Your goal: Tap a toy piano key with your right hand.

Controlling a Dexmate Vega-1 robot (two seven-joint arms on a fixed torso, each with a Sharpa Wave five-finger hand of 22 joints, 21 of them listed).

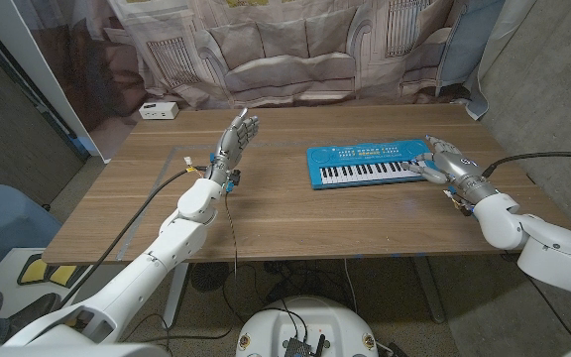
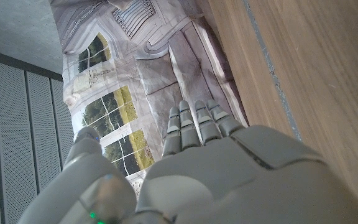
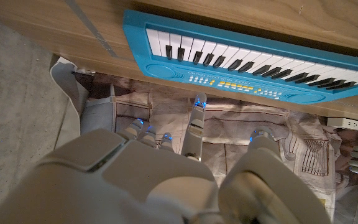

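Left robot hand (image 1: 238,136) raised over the middle of the wooden counter (image 1: 266,213), fingers straight and close together, holding nothing; small white box (image 1: 157,110) at the far left corner. Blue toy piano (image 1: 367,164) lying flat right of centre. Right robot hand (image 1: 445,162) at the piano's right end, one finger (image 3: 194,118) extended, the others curled in, gripping nothing.

Table (image 1: 295,213) matt brown wood, visible grain; toy piano (image 1: 365,164) smooth blue plastic, glossy keys; hands' shells smooth pale grey plastic; backdrop (image 1: 295,50) printed cloth, creased.
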